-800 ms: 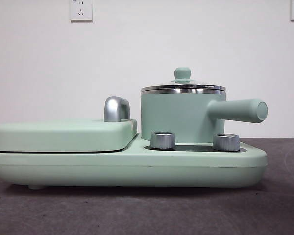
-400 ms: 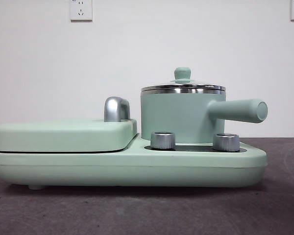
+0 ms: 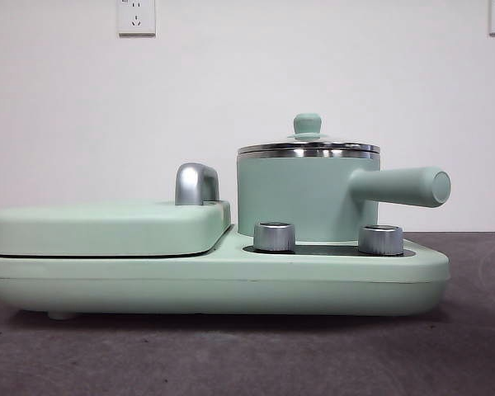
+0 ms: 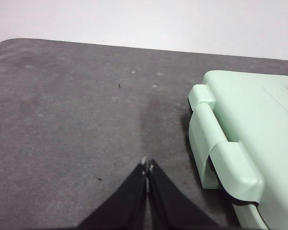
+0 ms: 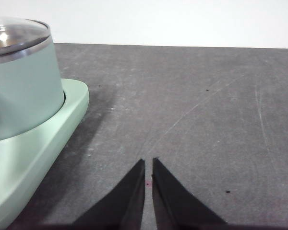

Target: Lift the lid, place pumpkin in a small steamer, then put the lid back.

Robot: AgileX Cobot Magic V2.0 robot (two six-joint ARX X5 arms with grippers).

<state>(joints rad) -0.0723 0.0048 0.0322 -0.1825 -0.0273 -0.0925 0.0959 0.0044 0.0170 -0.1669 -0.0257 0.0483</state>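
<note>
A small round lid [image 3: 308, 142] with a shiny steel rim and mint-green knob is sitting closed on the small steamer [image 3: 301, 198], a mint-green pot whose thick handle is pointing sideways. The pot is standing on a long mint-green base [image 3: 231, 276] behind 2 silver dials [image 3: 275, 236]; its contents are hidden. The left gripper [image 4: 147, 166] and right gripper [image 5: 149, 163] are hovering over bare table, jaws nearly touching, holding nothing.

Dark grey matte table [image 3: 247, 363] fills the lower frame before me; long mint-green cooker base [image 3: 214, 285] rests flat on it.
</note>
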